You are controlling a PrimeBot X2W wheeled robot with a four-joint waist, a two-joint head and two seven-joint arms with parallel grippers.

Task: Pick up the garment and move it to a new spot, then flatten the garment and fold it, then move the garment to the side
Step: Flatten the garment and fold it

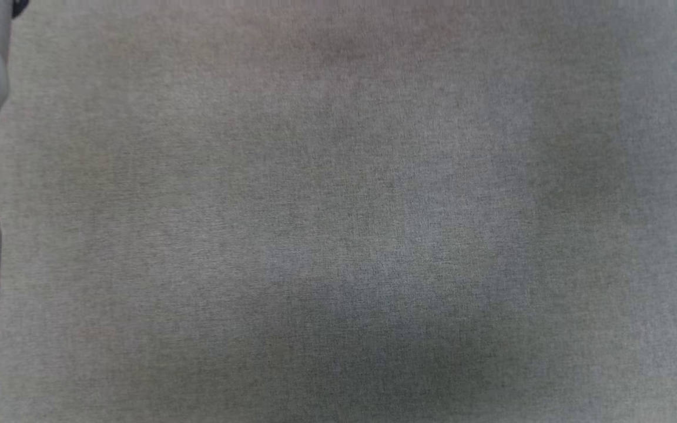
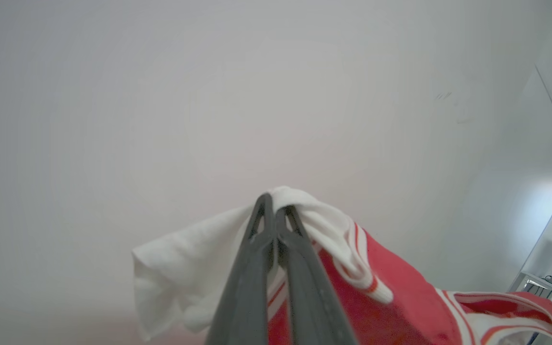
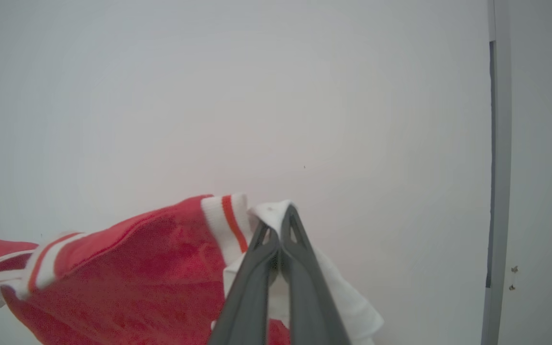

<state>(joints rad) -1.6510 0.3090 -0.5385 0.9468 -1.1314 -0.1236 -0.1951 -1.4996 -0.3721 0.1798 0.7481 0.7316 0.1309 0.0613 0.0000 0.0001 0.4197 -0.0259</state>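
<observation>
Both closed on white edges of the garment: left jaws, right jaws.

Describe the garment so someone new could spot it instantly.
Against the plain pale wall in both wrist views, find the two dark-fingered pincers. The left pincer and right pincer are each shut on a white sleeve of the garment, a red jersey-style shirt slung between them. Its red cloth with white-striped seams sets it apart from the bare grey-white surroundings.
</observation>
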